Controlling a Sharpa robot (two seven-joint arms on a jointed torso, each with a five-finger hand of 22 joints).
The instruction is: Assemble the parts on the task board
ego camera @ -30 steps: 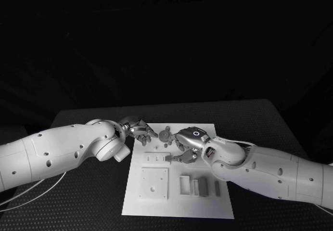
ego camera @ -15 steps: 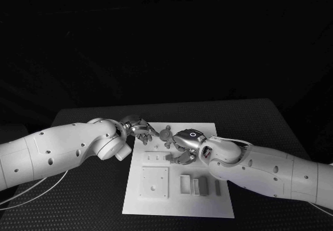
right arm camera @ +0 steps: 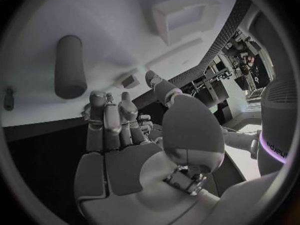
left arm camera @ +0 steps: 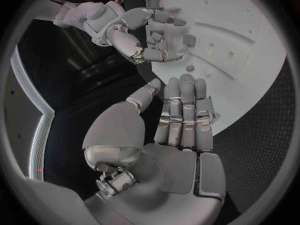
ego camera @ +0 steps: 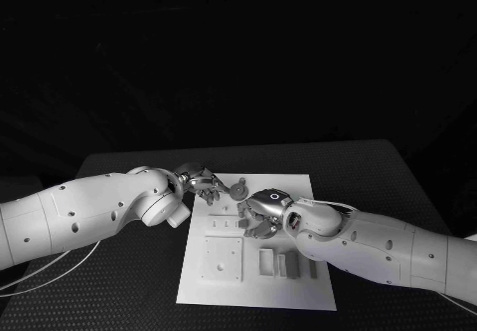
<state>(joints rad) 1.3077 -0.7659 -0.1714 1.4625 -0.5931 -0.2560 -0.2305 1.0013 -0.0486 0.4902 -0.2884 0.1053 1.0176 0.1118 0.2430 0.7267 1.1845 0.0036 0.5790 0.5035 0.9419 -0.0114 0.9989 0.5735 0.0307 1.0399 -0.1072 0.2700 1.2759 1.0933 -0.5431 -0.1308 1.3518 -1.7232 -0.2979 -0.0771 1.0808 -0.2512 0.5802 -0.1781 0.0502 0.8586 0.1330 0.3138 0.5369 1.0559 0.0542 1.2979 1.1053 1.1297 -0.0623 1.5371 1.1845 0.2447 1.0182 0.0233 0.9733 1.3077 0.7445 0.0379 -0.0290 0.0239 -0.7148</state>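
The white task board [ego camera: 256,289] lies in the middle of the table. My right hand [ego camera: 258,212] hovers over its far half with bent fingers, thumb apart and an empty palm [right arm camera: 125,165]. Its fingertips [right arm camera: 107,102] reach a small grey part [right arm camera: 130,80] on the board; whether they touch it I cannot tell. A grey cylinder [right arm camera: 70,67] lies beside them. My left hand [ego camera: 202,184] is at the board's far left edge, fingers flat together [left arm camera: 184,115], holding nothing. From the left wrist, the right hand [left arm camera: 147,40] bends over that small part [left arm camera: 189,40].
Nearer me on the board are a slotted block [ego camera: 227,224], a square plate [ego camera: 220,261], a white frame [ego camera: 265,263] and two grey bars [ego camera: 289,265]. A recessed white block [right arm camera: 184,15] rises from the board. Black table [ego camera: 119,289] surrounds the board.
My right hand has slid a little leftward and nearer across the board, toward the slotted block. The left hand has barely moved.
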